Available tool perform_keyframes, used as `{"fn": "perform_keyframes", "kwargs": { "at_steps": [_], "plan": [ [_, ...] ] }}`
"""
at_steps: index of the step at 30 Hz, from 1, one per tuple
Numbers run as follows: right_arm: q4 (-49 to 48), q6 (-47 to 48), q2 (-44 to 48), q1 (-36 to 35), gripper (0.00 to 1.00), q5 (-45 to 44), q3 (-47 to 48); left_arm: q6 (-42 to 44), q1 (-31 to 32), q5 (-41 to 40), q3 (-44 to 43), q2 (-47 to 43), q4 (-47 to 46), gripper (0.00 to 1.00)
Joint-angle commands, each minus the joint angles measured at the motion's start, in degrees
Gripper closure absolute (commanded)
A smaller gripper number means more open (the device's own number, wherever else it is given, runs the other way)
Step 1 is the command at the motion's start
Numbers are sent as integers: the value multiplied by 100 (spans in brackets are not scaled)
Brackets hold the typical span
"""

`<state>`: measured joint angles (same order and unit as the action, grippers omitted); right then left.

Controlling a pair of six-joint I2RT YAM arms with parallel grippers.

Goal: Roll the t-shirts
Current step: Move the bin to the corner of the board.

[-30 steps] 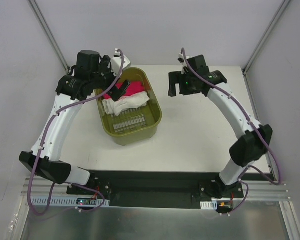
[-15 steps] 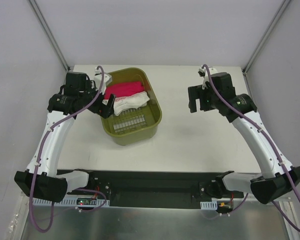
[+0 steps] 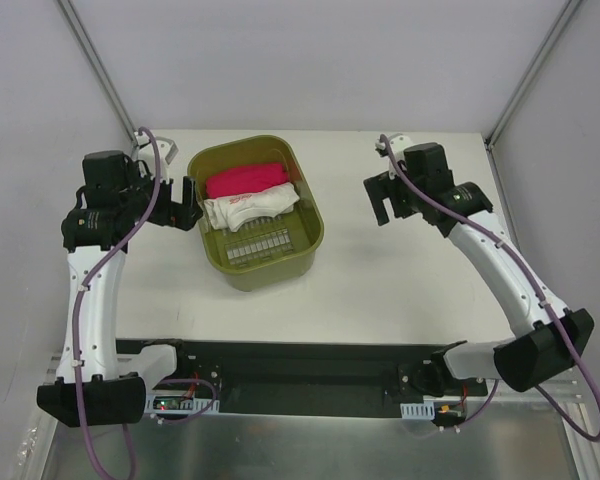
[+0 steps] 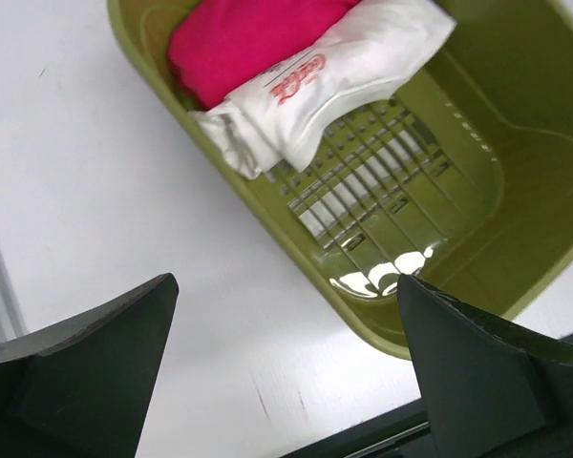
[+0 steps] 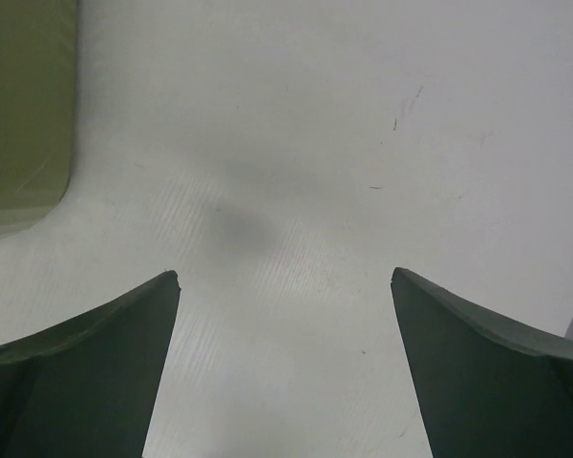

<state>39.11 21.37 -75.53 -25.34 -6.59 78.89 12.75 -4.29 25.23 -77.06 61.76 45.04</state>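
Left pincer [image 3: 185, 204] is spread wide w/ nothing between its jaws, hanging at the left-middle of the top view just beside the left rim of the olive tub [image 3: 315, 238]. Its own cam looks down past both fingers into the tub. Right pincer [image 3: 384, 200] is likewise wide open and empty, upper right of ctr in the top view and well apart from the tub. It has only bare white bench [image 5: 315, 143] under it, plus a sliver of the tub's corner at the upper left of its wrist view. Moving outward: both t-shirts lie inside the tub, at the end toward the top of the frame. Pink bundle [image 3: 244, 179] sits against that end wall as a compact roll. White t-shirt [image 3: 252, 207] lies just beside it, touching it, on the side nearer the arms. It is also bundled into a short fat roll, w/ red lettering showing on top in the left wrist view. The tub's slotted floor below them in the frame carries nothing. Judgement: both shirts look rolled and stowed and no other shirt is in sight, so the task reads as done or v. nearly so. The white roll looks a bit looser at its left end, where a flap sticks out, so poss. a tidy-up is left. Otherwise nothing more to roll, as far as these views show.
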Motion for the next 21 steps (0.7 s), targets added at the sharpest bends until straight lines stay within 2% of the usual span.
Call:
{"fn": "perform_keyframes", "kwargs": {
  "at_steps": [1,4,7,9,11,12,13,15,17,21],
  "plan": [
    [-212,957,-470,-6,4,526,30,-72,-63,-1139,296,-120,75,1],
    [61,1297,-761,-32,4,1106,214,69,-63,-1941,480,-129,75,1],
    [-87,1607,-1086,-102,4,888,363,-26,-63,-1909,682,-164,-47,1],
    [-333,1171,-1262,-76,4,695,477,-211,-71,-1952,709,-50,-56,1],
    [-221,618,-1403,90,4,938,881,-300,-185,-1830,753,55,-48,1],
    [-72,536,-1499,152,4,1340,987,-300,-229,-1786,754,64,-56,1],
    [-79,474,-1509,161,4,1362,1031,-404,-247,-1715,701,82,-48,1],
    [-123,229,-1579,161,4,1214,1005,-528,-247,-1041,605,108,-56,1],
    [-88,184,-1667,170,4,1204,1040,-625,-247,-278,455,265,-56,1],
    [-62,446,-1790,135,4,1239,1075,-862,-247,-81,411,626,-74,1]
  ]
}}
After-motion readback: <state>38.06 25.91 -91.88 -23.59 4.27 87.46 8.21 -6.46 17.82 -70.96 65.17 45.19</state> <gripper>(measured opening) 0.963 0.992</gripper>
